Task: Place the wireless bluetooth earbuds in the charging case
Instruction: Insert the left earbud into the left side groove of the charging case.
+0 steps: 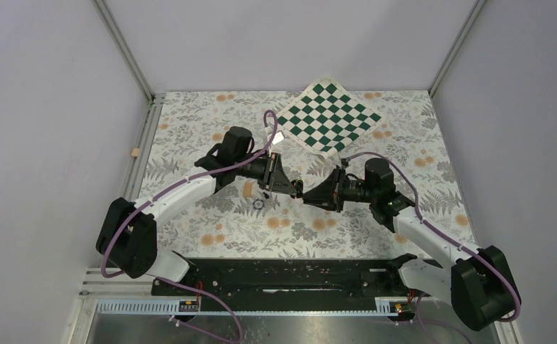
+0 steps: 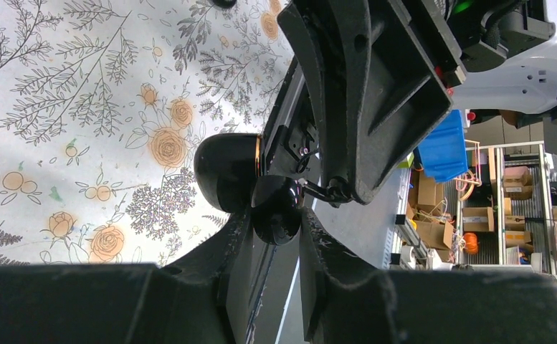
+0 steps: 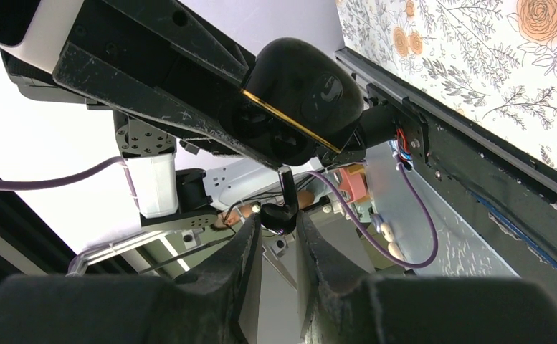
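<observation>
My left gripper is shut on the charging case, a glossy black pebble with a thin gold seam, held above the table; its fingertips pinch the case's lower part in the left wrist view. My right gripper is shut on one tiny black earbud, whose thin stem points up at the case just above it. The two grippers meet tip to tip at mid-table. The second earbud lies on the tablecloth under the left arm.
A green-and-white checkered mat lies at the back. A small dark ring with a pale centre and a small tan strip lie on the floral tablecloth under the left arm.
</observation>
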Motion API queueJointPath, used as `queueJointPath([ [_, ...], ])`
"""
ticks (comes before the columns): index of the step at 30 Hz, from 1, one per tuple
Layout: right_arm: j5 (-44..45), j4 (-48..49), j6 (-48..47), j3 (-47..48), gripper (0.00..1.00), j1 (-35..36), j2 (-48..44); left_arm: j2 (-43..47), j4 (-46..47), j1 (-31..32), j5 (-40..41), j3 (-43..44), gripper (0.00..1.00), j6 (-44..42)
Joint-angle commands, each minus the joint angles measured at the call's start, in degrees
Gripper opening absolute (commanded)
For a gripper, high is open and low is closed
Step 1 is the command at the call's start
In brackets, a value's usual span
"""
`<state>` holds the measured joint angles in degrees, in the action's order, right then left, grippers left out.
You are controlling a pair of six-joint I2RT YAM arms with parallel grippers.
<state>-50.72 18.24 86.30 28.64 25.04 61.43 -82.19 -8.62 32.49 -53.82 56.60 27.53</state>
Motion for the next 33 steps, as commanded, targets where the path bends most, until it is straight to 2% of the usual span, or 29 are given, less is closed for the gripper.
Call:
queueJointPath([
  [1, -2.6, 5.3, 1.7, 2.0, 0.00, 0.5, 1.7, 0.9, 4.2, -0.3, -1.8, 0.7, 0.00, 0.6],
  [18, -1.5, 8.6, 3.9, -0.2, 0.00, 1.9, 3.4, 2.1, 5.6, -0.7, -1.5, -0.1, 0.00, 1.7],
  [33, -1.8, 9.4, 4.5, -0.1, 0.00, 1.9, 5.0, 5.8, 3.5, -0.7, -0.1, -0.3, 0.00, -2.7],
])
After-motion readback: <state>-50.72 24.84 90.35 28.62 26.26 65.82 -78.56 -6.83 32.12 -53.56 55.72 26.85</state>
